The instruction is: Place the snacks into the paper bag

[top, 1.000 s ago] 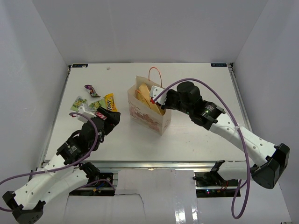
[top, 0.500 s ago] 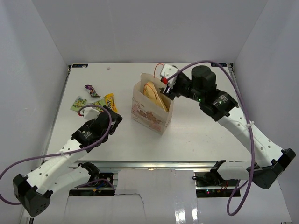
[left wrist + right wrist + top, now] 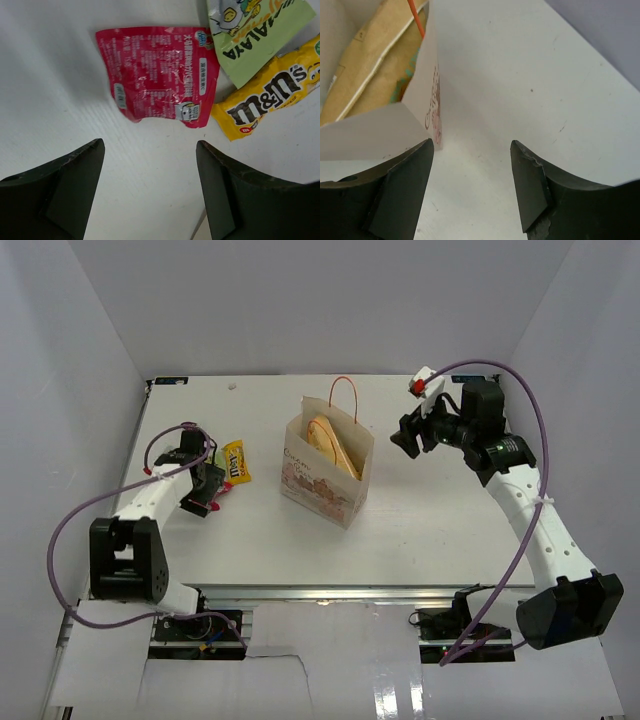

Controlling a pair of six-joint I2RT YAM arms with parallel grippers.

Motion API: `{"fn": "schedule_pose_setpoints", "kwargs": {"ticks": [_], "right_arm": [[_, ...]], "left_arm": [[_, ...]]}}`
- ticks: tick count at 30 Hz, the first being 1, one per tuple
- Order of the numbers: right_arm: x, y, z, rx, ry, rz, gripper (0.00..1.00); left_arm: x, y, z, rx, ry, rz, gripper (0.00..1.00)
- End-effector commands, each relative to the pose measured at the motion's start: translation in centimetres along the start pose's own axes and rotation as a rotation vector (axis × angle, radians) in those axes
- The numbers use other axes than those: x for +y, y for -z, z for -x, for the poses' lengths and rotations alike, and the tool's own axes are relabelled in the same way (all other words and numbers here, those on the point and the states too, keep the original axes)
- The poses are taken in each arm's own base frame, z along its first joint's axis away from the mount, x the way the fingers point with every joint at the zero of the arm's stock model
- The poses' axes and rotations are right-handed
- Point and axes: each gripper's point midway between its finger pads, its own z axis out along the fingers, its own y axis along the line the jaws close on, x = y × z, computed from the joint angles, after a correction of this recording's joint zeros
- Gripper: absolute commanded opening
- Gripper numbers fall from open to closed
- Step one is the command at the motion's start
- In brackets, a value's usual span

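The left gripper (image 3: pixel 150 165), jaws spread, should lower squarely over the flat red foil candy packet (image 3: pixel 160 72) at upper centre; the right gripper (image 3: pixel 472 165) hangs spread, empty.

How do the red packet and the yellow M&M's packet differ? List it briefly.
Colour: the red packet is red-pink with small labels; the yellow M&M's packet is yellow with bold brown lettering. Shape: the red packet is broad and squarish; the yellow M&M's packet is long and narrow. Both lie flat on the table.
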Motion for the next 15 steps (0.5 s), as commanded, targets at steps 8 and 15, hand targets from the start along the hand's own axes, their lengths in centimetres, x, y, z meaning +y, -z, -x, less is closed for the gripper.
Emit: {"fn": "schedule_pose_setpoints", "kwargs": {"ticks": [8, 15], "right_arm": [[-0.1, 2.3, -3.0, -0.006, -0.135, 0.011, 0.69], [-0.6, 1.7, -3.9, 0.005, -0.174, 0.033, 0.69]], "left_arm": [[-4.4, -0.7, 2.1, 0.038, -0.583, -0.08, 0.83], [-2.0, -1.2, 1.9, 0.015, -0.967, -0.147, 0.88]]}}
